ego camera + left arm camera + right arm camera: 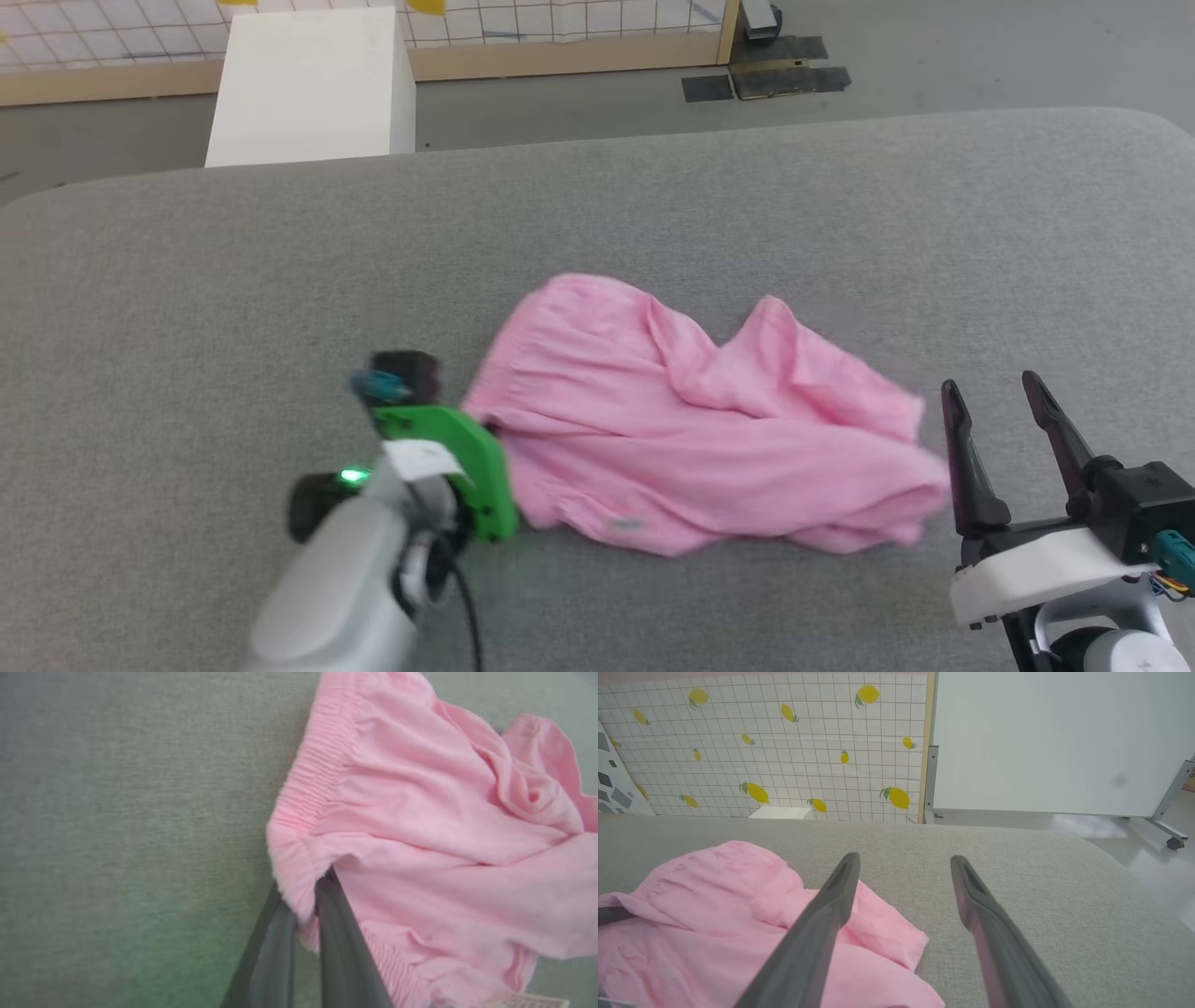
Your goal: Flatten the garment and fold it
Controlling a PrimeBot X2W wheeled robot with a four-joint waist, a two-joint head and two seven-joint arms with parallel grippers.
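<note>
Garment (pixel 691 439): light pink shorts of thin soft cloth, lying crumpled on the grey fabric-covered surface (pixel 187 308), roughly midway between its left and right edges and well short of its far edge. Gathered elastic waistband (pixel 317 765) at the end toward the surface's left edge; leg ends toward the right edge, bunched into loose folds, with one raised ridge running across the middle of the cloth. Small white sewn-in label (pixel 532 1001) at the near side of the cloth, partly cut off in the left wrist view. Left gripper (pixel 304 895): set low at the waistband end, its two dark fingers (pixel 343 947) clenched on a corner fold of the waistband, pink cloth pinched between them; a green mount and a lit green lamp sit on its wrist. Right gripper (pixel 988 383): at the garment's opposite end, toward the surface's right edge, fingers (pixel 822 919) released and standing wide apart with nothing between them; the finger nearer the cloth stands just beside the leg end, and whether it touches cannot be told. White box (pixel 313 84): on the floor beyond the far edge, toward the left. Wall panel (pixel 784 742): white grid printed with yellow lemons, beyond the box. Whiteboard (pixel 1055 742): on a wheeled stand, to the right of the panel.
</note>
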